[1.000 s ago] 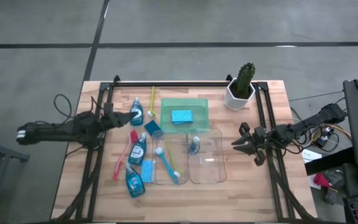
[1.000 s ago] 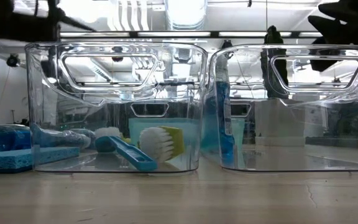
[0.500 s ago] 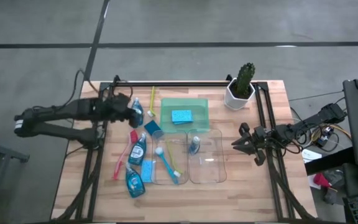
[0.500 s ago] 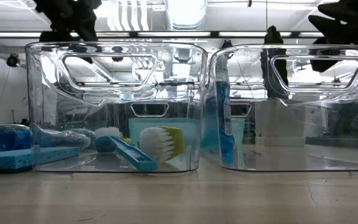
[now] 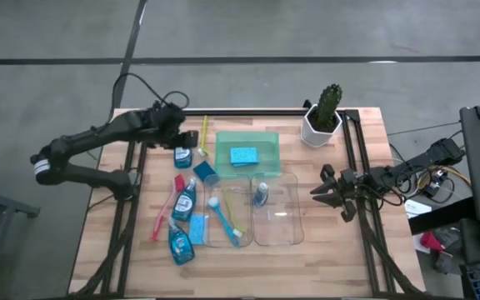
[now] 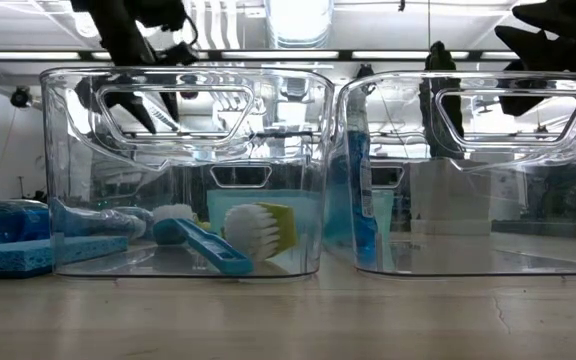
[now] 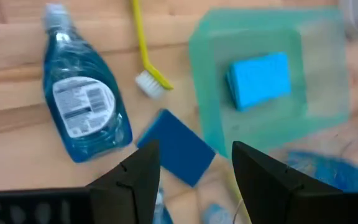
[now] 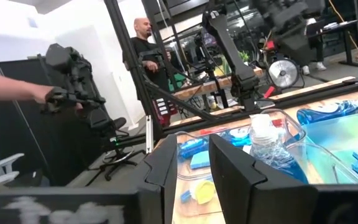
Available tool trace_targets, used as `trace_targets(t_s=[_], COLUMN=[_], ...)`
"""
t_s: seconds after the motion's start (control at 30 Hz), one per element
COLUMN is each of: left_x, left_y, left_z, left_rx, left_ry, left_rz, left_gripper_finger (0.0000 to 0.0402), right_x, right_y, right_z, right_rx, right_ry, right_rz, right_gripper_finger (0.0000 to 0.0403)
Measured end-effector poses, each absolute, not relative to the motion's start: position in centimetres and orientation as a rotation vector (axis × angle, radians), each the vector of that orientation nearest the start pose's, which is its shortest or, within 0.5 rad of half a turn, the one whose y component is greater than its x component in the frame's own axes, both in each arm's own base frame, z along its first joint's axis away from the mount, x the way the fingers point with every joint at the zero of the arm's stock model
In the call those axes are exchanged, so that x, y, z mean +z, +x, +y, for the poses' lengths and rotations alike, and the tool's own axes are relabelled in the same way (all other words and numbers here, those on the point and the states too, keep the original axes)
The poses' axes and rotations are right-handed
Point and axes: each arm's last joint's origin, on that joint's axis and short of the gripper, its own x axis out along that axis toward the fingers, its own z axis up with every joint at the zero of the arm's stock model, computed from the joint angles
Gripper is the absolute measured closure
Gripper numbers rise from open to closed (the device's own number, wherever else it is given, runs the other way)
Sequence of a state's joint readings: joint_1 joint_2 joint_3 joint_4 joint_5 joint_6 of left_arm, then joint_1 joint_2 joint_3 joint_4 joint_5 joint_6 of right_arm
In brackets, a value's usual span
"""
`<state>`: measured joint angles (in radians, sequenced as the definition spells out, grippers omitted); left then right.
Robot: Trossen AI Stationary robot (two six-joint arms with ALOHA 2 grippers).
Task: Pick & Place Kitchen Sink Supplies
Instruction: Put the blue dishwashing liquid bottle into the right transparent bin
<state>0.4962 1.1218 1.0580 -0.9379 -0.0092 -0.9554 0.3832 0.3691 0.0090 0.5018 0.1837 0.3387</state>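
Left claw (image 7: 191, 180) spread, empty, over dark sponge (image 7: 176, 146) beside tray (image 7: 207, 124). Risk: clips tray or bottle (image 7: 82, 102) descending.

Legible text: none in any view.
The bottle (image 7: 82, 102) under the left wrist camera carries a white label (image 7: 76, 99) with a barcode and lines of fine print, all too small to read. The bottle (image 6: 358, 180) in the right bin (image 6: 568, 150) shows only a pale label edge in the low view. No brand, number or sign can be made out elsewhere.
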Motion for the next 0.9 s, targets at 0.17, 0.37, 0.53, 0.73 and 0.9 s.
trace_targets(t_s=[0.17,0.37,0.53,0.73,0.9], left_x=[29.3,27.5,25.8,23.5,21.4], left_y=[18.1,17.6,17.6,18.2,18.8], left_z=[12.1,15.4,18.1,20.3,21.1], left_rx=[1.025,1.178,1.232,1.254,1.268], left_ry=[-1.130,-1.112,-1.118,-1.124,-1.149], left_rz=[0.700,0.744,0.763,0.814,0.893], left_gripper_finger=[0.0211,0.0211,0.0211,0.0211,0.0211], right_x=[18.2,18.2,18.2,18.2,18.2], right_y=[11.3,11.3,11.3,11.3,11.3], right_z=[4.0,4.0,4.0,4.0,4.0], right_rx=[0.221,0.221,0.221,0.221,0.221], right_ry=[0.377,0.377,0.375,0.376,0.376], right_rz=[-0.101,-0.101,-0.102,-0.101,-0.101], right_gripper_finger=[0.0325,0.0335,0.0337,0.0326,0.0318])
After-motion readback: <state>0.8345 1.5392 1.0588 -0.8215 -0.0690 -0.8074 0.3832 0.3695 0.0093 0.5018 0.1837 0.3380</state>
